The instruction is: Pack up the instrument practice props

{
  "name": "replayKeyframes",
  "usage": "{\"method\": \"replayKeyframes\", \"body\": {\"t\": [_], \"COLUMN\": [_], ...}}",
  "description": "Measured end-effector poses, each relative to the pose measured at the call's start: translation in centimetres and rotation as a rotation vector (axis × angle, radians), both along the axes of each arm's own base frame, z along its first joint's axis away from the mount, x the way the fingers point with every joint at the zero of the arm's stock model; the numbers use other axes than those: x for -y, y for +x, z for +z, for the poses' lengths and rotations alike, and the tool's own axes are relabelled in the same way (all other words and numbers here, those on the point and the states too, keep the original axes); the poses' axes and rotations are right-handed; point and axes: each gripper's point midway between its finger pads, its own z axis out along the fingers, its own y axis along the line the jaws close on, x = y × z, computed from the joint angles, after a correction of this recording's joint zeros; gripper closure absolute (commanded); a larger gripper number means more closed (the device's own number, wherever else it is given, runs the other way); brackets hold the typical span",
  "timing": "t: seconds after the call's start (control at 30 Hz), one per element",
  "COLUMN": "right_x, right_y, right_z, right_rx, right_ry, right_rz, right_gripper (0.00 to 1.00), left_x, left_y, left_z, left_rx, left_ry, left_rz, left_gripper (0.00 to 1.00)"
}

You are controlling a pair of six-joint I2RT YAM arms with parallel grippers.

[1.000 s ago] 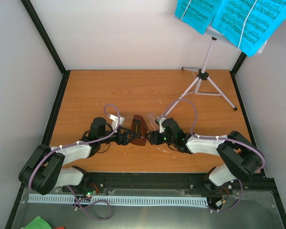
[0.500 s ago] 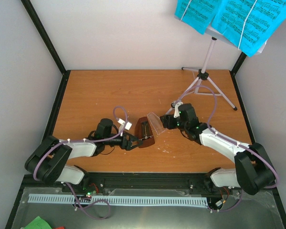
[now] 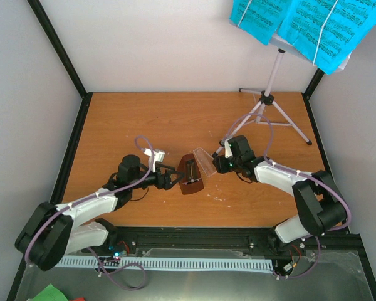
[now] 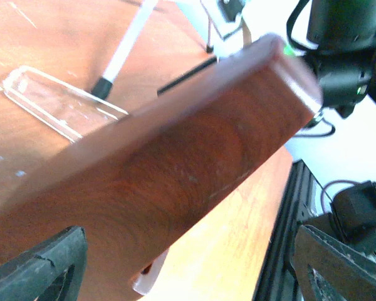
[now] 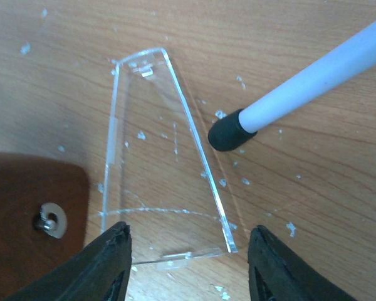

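At table (image 3: 113, 119) centre, clear cover (image 5: 156, 188) flat beside metronome (image 3: 191, 175): right gripper (image 5: 188, 235) open astride its wide end, left gripper (image 4: 188, 260) open; centre your jaws before pinching.

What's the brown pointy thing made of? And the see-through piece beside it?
The metronome looks like polished red-brown wood: swirly grain shows on its side. The clear cover looks like hard plastic, see-through with bright edges, though glass can't be ruled out.
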Motion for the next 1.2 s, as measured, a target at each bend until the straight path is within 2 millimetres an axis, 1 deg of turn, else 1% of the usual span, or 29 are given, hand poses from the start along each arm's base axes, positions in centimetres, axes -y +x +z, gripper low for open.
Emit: {"method": "replayKeyframes", "body": {"t": [0.2, 0.37, 0.47, 0.63, 0.77, 0.83, 0.93, 1.03, 1.13, 1.2], "right_x": [0.3, 0.2, 0.1, -0.1, -0.3, -0.4, -0.7, -1.2, -1.6, -1.7], "right_y": [-0.1, 0.2, 0.6, 1.6, 1.9, 1.8, 1.6, 1.6, 1.4, 1.2], "right_z": [-2.1, -3.0, -3.3, -3.7, -4.1, -4.3, -4.8, -4.6, -4.5, -4.3], "right_rx": [-0.024, -0.029, -0.021, -0.004, 0.007, 0.008, 0.007, 0.023, 0.033, 0.039], "right_ry": [-0.063, -0.088, -0.101, -0.132, -0.158, -0.169, -0.185, -0.198, -0.209, -0.215], "right_rz": [0.038, 0.053, 0.061, 0.078, 0.097, 0.109, 0.128, 0.14, 0.152, 0.155], "right_gripper": [0.58, 0.63, 0.67, 0.72, 0.75, 0.8, 0.89, 0.97, 0.97, 0.97], "left_x": [-1.2, -1.4, -1.6, -1.7, -1.9, -1.9, -2.1, -2.3, -2.5, -2.8], "left_y": [0.9, 1.4, 1.5, 1.4, 1.4, 1.4, 1.4, 1.5, 1.7, 2.0], "left_z": [1.1, 1.9, 1.9, 1.7, 1.8, 1.8, 1.9, 2.4, 3.3, 4.4], "left_rx": [0.015, 0.022, 0.021, 0.012, 0.011, 0.012, 0.015, 0.026, 0.04, 0.053], "left_ry": [0.026, 0.036, 0.04, 0.05, 0.053, 0.054, 0.054, 0.052, 0.05, 0.047], "left_rz": [0.094, 0.125, 0.134, 0.142, 0.147, 0.151, 0.158, 0.172, 0.193, 0.216], "left_gripper": [0.08, 0.08, 0.08, 0.08, 0.08, 0.08, 0.08, 0.08, 0.07, 0.06]}}
